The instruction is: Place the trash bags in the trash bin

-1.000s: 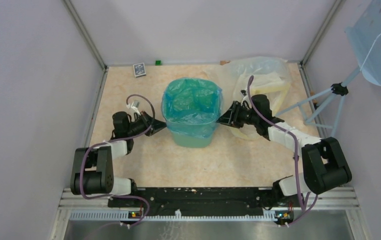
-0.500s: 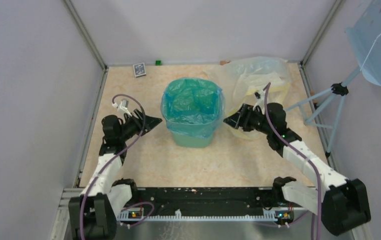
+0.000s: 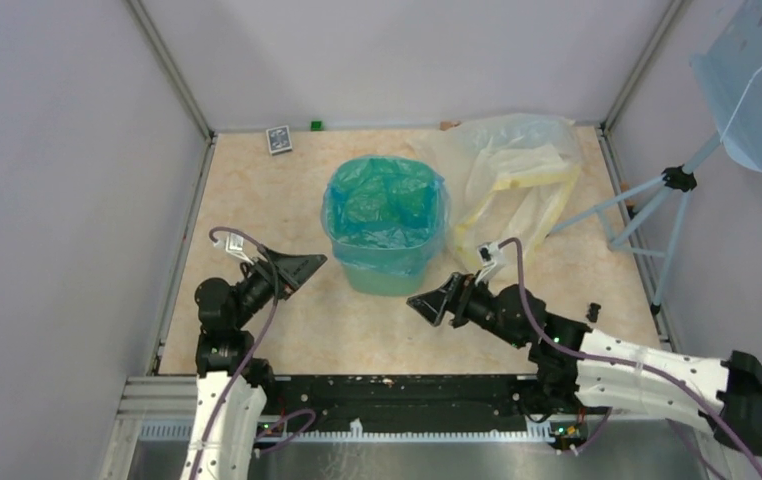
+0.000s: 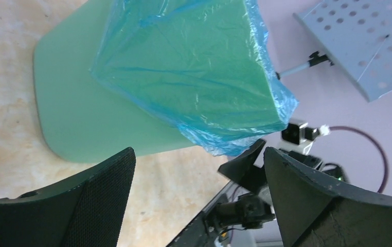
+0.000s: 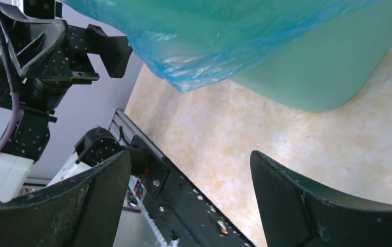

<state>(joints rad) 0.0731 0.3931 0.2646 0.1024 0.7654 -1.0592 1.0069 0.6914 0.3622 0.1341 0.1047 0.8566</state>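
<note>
Left fingers (image 3: 295, 268) and right fingers (image 3: 433, 303) gape wide, empty, clear of the trash bin (image 3: 387, 283); trash bag (image 3: 382, 200) overhangs its rim.

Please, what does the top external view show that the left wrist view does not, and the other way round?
Only the top external view shows the inside of the trash bin, lined by the blue bag, the clear yellow-banded bag behind it to the right, and a small dark card at the far edge.

Only the left wrist view shows the left gripper from close up, with the textured inner faces of its fingers.

Both show the bin, the blue bag hanging over its rim, the right gripper with jaws open, and the perforated tray.
</note>
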